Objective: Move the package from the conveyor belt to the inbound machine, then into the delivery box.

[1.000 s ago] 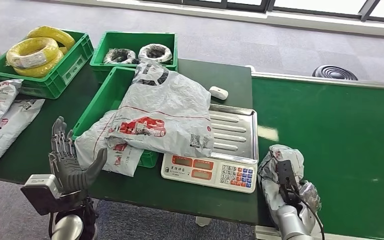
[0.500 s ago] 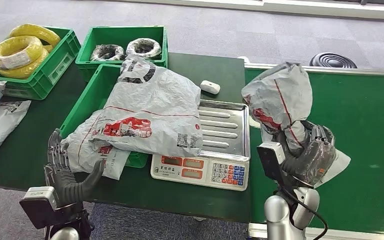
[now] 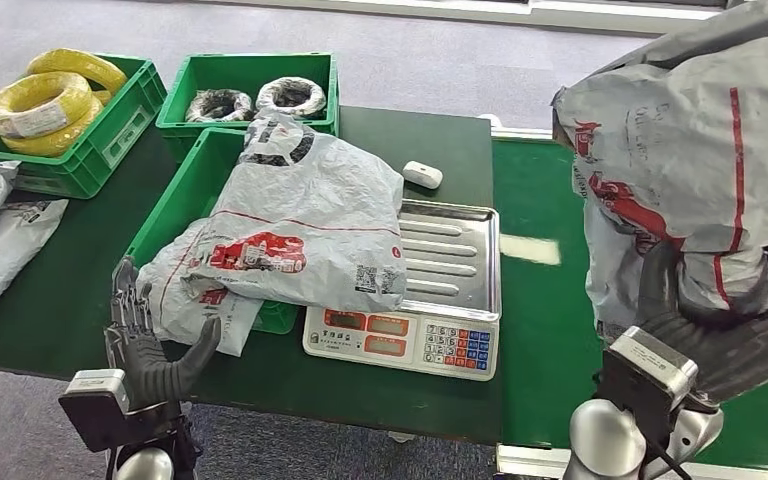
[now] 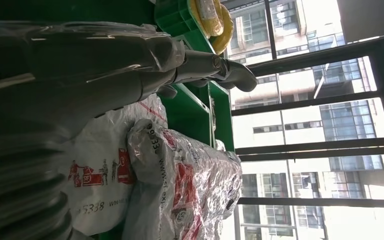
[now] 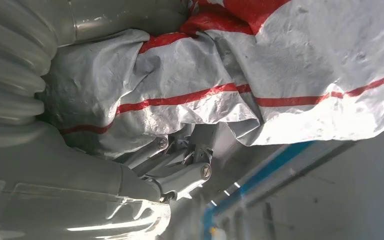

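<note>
In front green crate: grey mailer bags piled.

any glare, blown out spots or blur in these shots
Head view: sharp, with a bright reflection patch on the conveyor belt beside the scale. Left wrist view: windows wash out toward the lower corner. Right wrist view: the package is crisp, the background beyond it soft and blurred.

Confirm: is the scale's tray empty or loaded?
Partly covered: a mailer bag lies over the left of the steel tray, the right shows bare ridges; the package is held up in the right hand.
</note>
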Motion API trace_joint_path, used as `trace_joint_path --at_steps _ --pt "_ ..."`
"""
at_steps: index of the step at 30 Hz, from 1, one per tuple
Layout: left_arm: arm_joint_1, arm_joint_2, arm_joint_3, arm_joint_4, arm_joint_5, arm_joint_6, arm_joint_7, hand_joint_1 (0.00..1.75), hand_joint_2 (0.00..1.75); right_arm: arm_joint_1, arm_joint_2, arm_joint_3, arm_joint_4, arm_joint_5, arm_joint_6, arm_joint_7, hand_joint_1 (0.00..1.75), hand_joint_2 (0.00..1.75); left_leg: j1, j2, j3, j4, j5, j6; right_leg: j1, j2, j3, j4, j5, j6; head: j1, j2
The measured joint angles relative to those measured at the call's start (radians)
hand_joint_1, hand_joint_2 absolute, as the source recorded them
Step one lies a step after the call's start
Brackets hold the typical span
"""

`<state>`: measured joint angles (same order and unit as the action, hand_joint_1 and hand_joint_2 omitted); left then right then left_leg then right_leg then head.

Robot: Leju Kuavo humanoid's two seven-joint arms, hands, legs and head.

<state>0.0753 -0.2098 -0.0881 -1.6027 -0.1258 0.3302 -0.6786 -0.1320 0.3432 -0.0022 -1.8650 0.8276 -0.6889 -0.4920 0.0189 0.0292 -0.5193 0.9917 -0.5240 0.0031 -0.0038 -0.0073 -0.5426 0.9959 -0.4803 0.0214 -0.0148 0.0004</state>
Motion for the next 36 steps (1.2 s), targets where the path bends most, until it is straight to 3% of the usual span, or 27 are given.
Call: trace_joint_path --at_steps 5,14,24,29,33,36 --pt "-0.026 0.001 -0.001 0.005 0.010 0.002 0.007 0.00 1.75 -0.088 -0.050 0.090 0.147 -0.130 0.044 0.086 1.75 1.75 0.000 -0.002 0.000 0.000 0.001 -0.001 0.000 -0.002 0.000 0.001 0.000 0.000 0.000 0.000" --pt "-0.029 0.002 -0.002 0.006 0.014 -0.006 0.012 0.00 1.75 -0.110 -0.103 0.292 0.305 -0.080 0.077 0.136 1.75 1.75 0.000 -0.004 -0.002 0.000 0.001 -0.001 0.000 -0.002 -0.003 0.003 -0.001 -0.001 0.000 0.000" --pt "-0.005 0.002 -0.005 0.004 0.014 -0.009 0.014 0.00 1.75 -0.127 -0.112 0.291 0.593 -0.092 0.021 0.140 1.75 1.75 0.000 -0.005 -0.003 0.000 0.001 -0.001 0.000 -0.004 -0.003 0.002 0.000 -0.001 0.000 0.000" --pt "-0.002 0.002 -0.017 0.004 0.018 -0.009 0.014 0.00 1.75 -0.144 -0.097 0.218 0.734 0.031 0.002 0.144 1.75 1.75 0.000 -0.006 -0.003 0.000 0.001 -0.001 0.000 -0.005 -0.004 0.002 -0.001 -0.001 0.000 0.000" --pt "-0.003 0.002 -0.023 0.006 0.019 -0.009 0.020 0.00 1.75 -0.162 -0.071 0.143 0.832 0.074 0.000 0.107 0.09 1.75 0.000 -0.005 -0.003 0.000 0.001 -0.001 0.000 -0.005 -0.004 0.002 -0.001 -0.001 0.000 0.000" --pt "-0.003 0.002 -0.026 0.007 0.020 -0.007 0.025 0.00 1.75 -0.176 -0.044 0.076 0.902 0.066 -0.001 0.039 0.07 1.75 0.000 -0.006 -0.003 0.000 0.001 -0.001 0.000 -0.005 -0.004 0.002 -0.001 -0.001 0.000 0.000"
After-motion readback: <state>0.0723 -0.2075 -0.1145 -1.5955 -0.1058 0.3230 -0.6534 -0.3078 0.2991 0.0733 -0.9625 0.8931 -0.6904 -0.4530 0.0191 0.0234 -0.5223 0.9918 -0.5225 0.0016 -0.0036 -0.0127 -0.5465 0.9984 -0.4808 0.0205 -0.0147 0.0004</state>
